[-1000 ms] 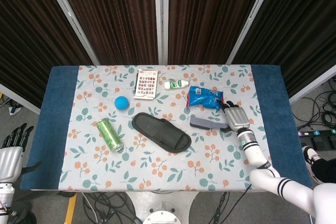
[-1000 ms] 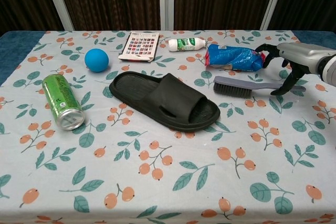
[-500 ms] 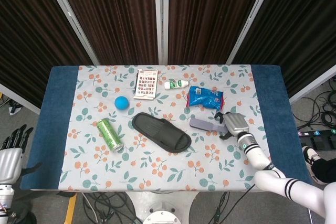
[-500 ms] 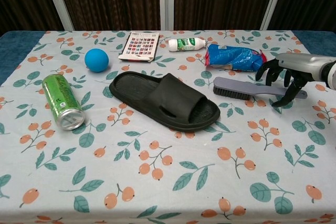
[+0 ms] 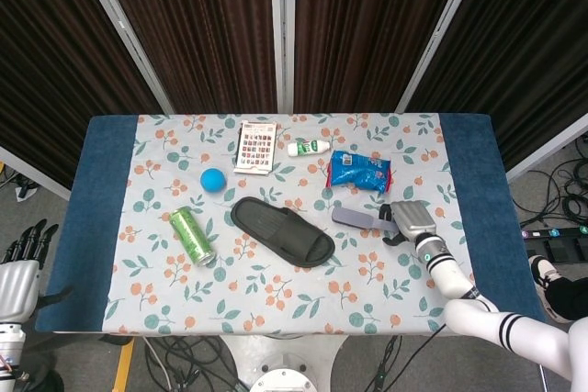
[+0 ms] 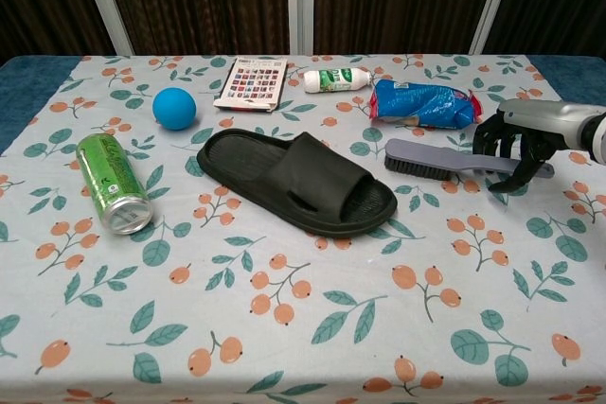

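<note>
- Across the desk (image 5: 92, 227) lies a floral cloth (image 6: 312, 328), with blue bands showing at both ends.
- Near its middle rests a black slipper (image 6: 298, 182), toe opening toward the right.
- Left of it a green can (image 6: 112, 184) lies on its side, and a blue ball (image 6: 174, 108) sits beyond that.
- Toward the far edge lie a card of coloured squares (image 6: 252, 80), a white bottle (image 6: 335, 79) on its side, and a blue packet (image 6: 421, 104).
- Just in front of the packet lies a grey brush (image 6: 436, 157), bristles toward the slipper, handle pointing right.
- Over that handle the right hand (image 6: 521, 139) is curled, fingers (image 6: 493, 139) and thumb still open around it, not yet gripping.
- Off the left end of the desk the left hand (image 5: 18, 268) hangs, fingers apart, holding nothing.
</note>
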### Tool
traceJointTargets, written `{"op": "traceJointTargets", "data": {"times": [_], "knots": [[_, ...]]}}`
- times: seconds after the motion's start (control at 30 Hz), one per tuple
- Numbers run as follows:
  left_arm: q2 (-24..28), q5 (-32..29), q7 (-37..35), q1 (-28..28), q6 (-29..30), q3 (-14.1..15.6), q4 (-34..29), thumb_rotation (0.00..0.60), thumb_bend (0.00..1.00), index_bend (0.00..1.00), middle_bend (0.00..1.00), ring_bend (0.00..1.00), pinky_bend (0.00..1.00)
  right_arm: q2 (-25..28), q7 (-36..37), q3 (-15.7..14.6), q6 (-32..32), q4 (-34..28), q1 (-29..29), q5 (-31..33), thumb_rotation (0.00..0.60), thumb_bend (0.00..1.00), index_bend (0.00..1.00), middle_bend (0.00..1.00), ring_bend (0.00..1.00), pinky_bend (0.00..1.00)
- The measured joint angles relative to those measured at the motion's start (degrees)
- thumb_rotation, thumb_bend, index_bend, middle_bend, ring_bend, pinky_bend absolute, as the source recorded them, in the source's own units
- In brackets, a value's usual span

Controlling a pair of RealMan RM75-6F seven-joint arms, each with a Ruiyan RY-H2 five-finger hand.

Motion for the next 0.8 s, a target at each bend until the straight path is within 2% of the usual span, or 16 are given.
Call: {"op": "traceJointTargets", "data": {"times": [0.4,0.53,0.7,0.8], "knots": [[-0.8,-0.1,-1.3,0.6,0.3,0.2,1.4,0.600,0.16,0.11,0.11,0.05,0.16,-1.2,0.7,-0.7,-0.7,0.7,0.7,1.6,0.600,0.13,0.52,0.58,0.59,0.75],[-1.0,-0.1,-1.5,0.7,0.5,0.1,1.6,0.600,0.16,0.11,0.11,0.05,0.16,-1.8,1.2,-0.8,-1.2,1.2,1.0,2.2,0.600,0.13,0.56,0.64,0.67,0.85],[-1.0,-0.2,-1.8,0.9,0.7,0.0,1.7,0.600,0.16,0.11,0.11,0.05,0.16,-2.9,1.2,-0.8,-0.9,2.1,1.4,2.5,0.600,0.16,0.70,0.74,0.79,0.96],[-1.1,-0.1,-1.8,1.0,1.1,-0.2,1.7,0.600,0.15,0.11,0.11,0.05,0.16,-3.3,1.4,-0.6,-1.1,2.3,1.7,2.8,0.600,0.29,0.83,0.81,0.86,1.00]]}}
